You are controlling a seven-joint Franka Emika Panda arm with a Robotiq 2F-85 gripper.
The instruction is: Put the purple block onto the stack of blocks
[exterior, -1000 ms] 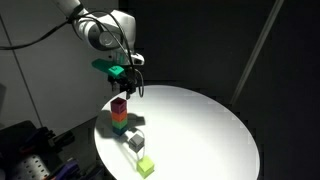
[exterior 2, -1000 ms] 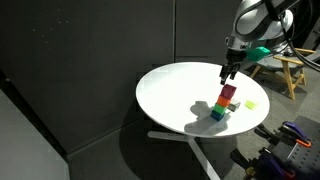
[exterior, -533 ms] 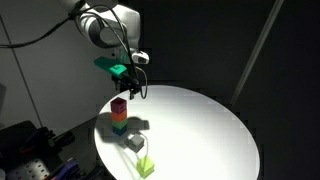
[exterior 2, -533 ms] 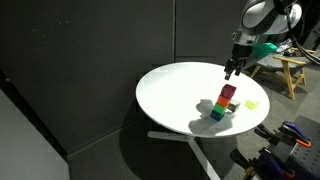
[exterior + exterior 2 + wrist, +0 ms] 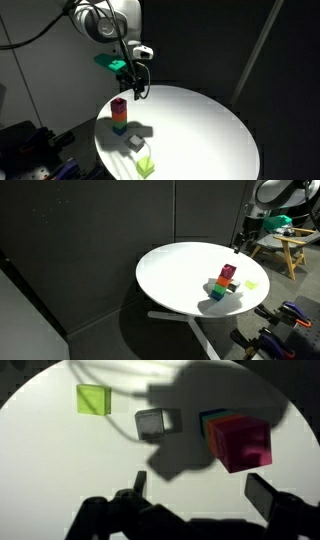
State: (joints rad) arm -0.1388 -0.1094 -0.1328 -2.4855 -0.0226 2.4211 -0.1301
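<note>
Your purple block (image 5: 119, 103) sits on top of the stack of blocks (image 5: 119, 121), roughly in line with the cubes below, so the placement looks done. The gripper (image 5: 138, 92) hangs above and to the side with jaws apart and empty, which keeps it clear of the column. The yellow-green cube (image 5: 93, 399) lies apart from the stack and isn't involved.

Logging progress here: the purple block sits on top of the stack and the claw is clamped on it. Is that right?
Not quite. The purple block does sit on top of the stack of blocks, but the claw is not clamped on it. The wrist view shows it open and holding nothing, and in an exterior view it hangs clear above the block.
</note>
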